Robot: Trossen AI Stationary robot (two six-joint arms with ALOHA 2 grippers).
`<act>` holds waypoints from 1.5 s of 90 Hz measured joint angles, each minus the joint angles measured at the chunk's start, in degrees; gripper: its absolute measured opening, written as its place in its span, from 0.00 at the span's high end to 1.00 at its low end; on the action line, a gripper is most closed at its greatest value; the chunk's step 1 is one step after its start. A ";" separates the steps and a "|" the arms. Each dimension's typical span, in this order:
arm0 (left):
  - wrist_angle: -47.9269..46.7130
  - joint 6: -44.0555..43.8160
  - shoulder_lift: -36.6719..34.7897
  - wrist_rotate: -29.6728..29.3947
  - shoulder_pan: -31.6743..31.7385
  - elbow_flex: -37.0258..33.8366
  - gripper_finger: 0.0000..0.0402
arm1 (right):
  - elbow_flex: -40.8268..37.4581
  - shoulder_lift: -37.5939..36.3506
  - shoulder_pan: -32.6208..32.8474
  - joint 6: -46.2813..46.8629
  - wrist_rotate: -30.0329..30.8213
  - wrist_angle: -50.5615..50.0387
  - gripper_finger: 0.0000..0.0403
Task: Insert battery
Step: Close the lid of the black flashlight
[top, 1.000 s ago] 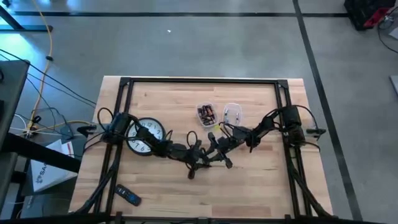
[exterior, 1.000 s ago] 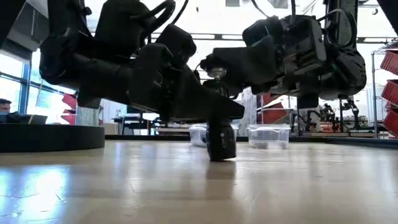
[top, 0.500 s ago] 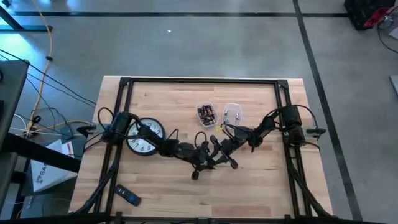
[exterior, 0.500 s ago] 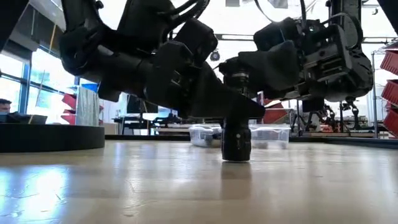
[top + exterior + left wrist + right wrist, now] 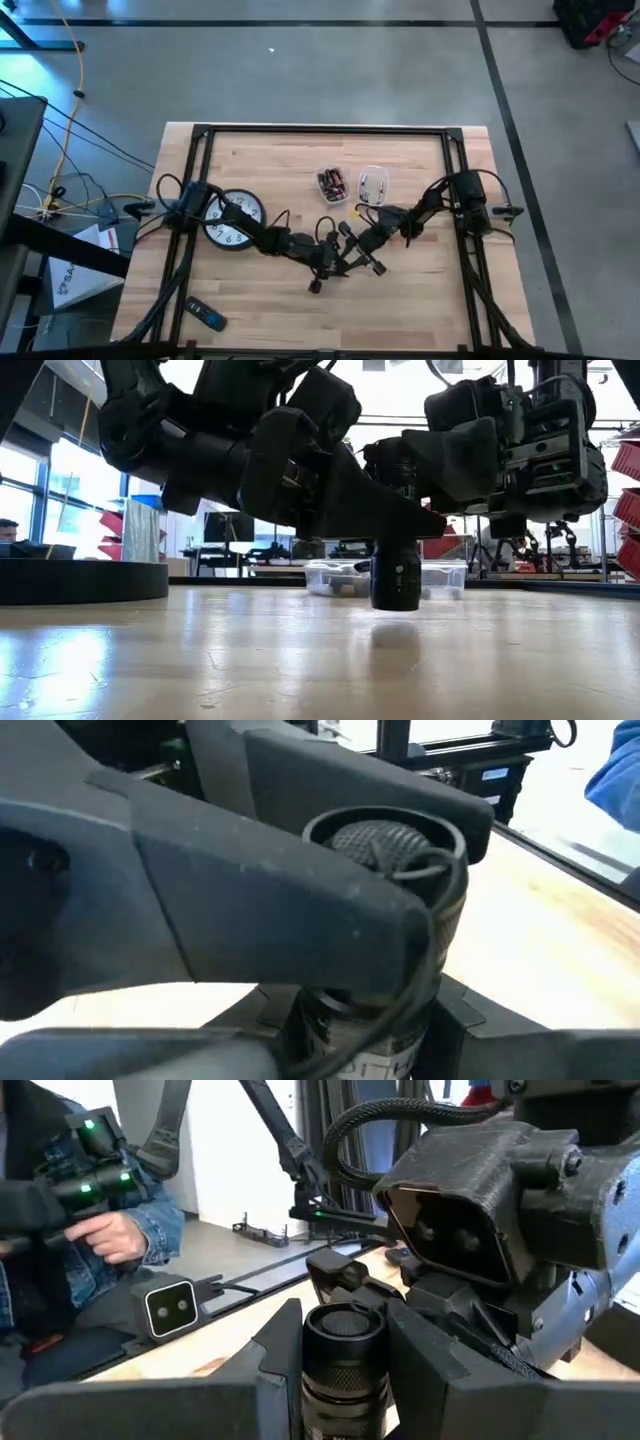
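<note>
A black flashlight point(image 5: 396, 578) stands upright between my two grippers near the table's middle. Its lower end hangs just above the wood. My left gripper point(image 5: 335, 263) comes at it from the left and my right gripper point(image 5: 358, 248) from the right; both are shut on it. The left wrist view shows its top end with a rubber button point(image 5: 385, 842) and a thin cord. The right wrist view shows the same top point(image 5: 345, 1330) between my fingers. Batteries lie in a small clear tub point(image 5: 332, 183) farther back; none is in a gripper. My left gripper grips the flashlight's body below my right gripper's fingers, one finger point(image 5: 270, 910) on each side. It reaches in roughly level from the table's left. The flashlight stays upright, its lower end off the table. My right gripper pinches the flashlight's upper body point(image 5: 345, 1385) between its two fingers point(image 5: 285, 1355), one on each side. The fingers come roughly level from the table's right and lie across the flashlight. The flashlight stands upright in the hold, its top above the fingers.
A second clear tub point(image 5: 374, 183) stands beside the battery tub. A wall clock point(image 5: 232, 215) lies under the left arm, and a remote point(image 5: 207, 317) lies near the front left corner. A person with a controller point(image 5: 95, 1190) sits beyond the table.
Both grippers have carried the upright flashlight together toward the table's right edge and a little nearer. Its lower end, on or close to the wood a second ago, now hangs slightly higher.
</note>
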 joint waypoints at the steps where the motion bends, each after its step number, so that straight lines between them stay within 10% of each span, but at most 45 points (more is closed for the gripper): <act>1: 0.06 0.05 0.00 0.14 -0.03 0.01 0.75 | 0.08 0.00 0.00 -0.02 -0.21 -0.09 0.81; 44: -1.66 -1.30 0.00 -0.07 -0.06 0.04 0.75 | 0.29 0.04 -0.31 -1.62 0.10 -2.52 0.81; 135: 6.48 -7.68 -0.35 -19.41 -2.12 -6.60 0.76 | 0.27 0.07 -0.66 -2.73 16.50 -3.86 0.81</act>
